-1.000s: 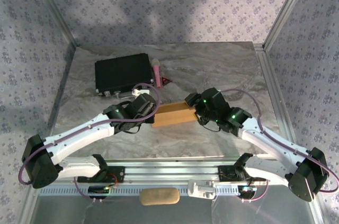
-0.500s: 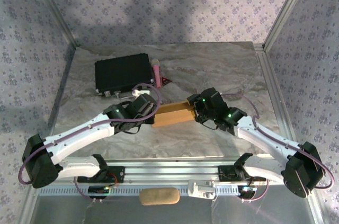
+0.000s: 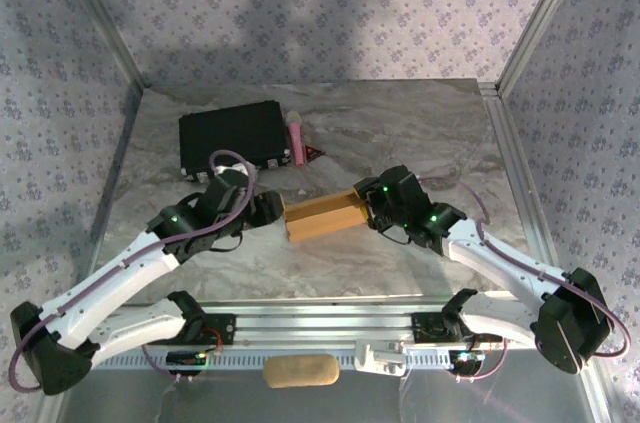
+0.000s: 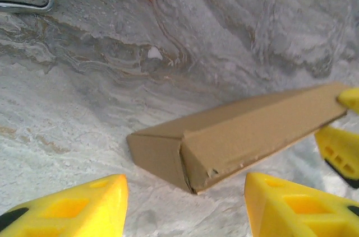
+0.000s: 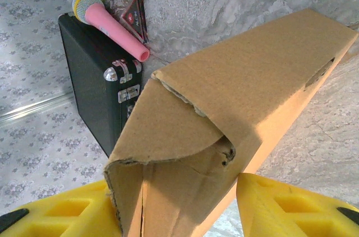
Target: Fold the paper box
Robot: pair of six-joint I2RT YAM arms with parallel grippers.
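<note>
Our right fingers [image 5: 291,209] sit narrow, one on each side of the end of the paper box [image 5: 235,97], and both seem to press on the cardboard, so we judge that end to be clamped. Our left fingers [image 4: 297,203] stand wide apart and hold nothing. The other end of the box lies just ahead of them and between their lines, touching neither. From above, the box [image 3: 320,215] is held above the marbled surface [image 3: 420,133] between the two arms, roughly level with both wrists, as a long, low, wedge-like shape. The left wrist view shows the end facing our left arm as a creased flap with a slightly ragged edge, not yet lying flush. We take the step in hand to be closing up the ends of a body that is already partly folded, with the right arm steadying it. The next move likely calls for our left fingers to come in on that loose flap and press or tuck it, without shoving the box out of the right hold. The black case [image 3: 230,140] and pink microphone [image 3: 296,138] lie farther back, side by side.
</note>
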